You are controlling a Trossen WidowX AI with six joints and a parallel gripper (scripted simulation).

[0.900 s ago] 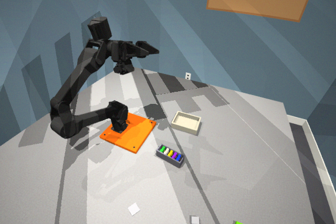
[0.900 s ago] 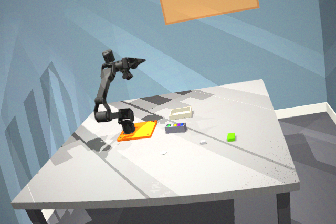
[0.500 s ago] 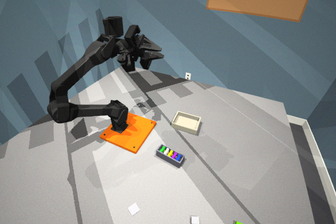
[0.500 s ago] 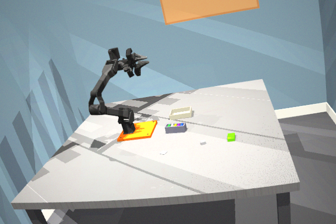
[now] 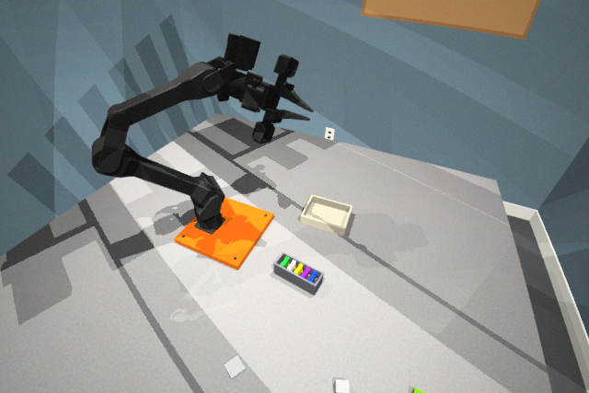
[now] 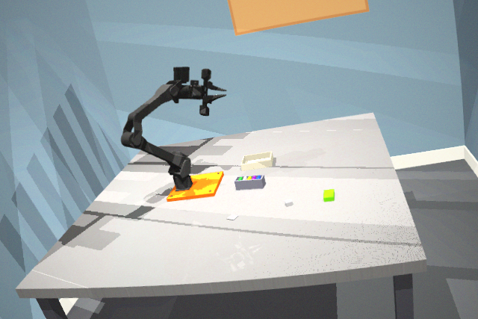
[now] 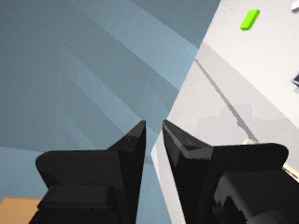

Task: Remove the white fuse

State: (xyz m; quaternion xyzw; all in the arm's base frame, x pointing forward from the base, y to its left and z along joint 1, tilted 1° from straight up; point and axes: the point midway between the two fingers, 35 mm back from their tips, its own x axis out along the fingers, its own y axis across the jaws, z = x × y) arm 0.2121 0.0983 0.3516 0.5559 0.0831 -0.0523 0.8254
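Tool [image 5: 309,111]: narrow, holding nothing, high above the far left of the desk [image 5: 380,322].
White fuse [image 5: 292,265]: in the fuse block [image 5: 298,281], second from left.
Tray [image 5: 326,214]: just behind the block.
Hard to see: wrist view cuts off the block and tray.

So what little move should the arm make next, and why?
Probably open the gripper and swing it down toward the fuse block. Its fingers are nearly closed on nothing, high in the air and pointing out sideways, far from the block. The white fuse sits in its slot between the green and yellow ones, and the tray holds nothing.
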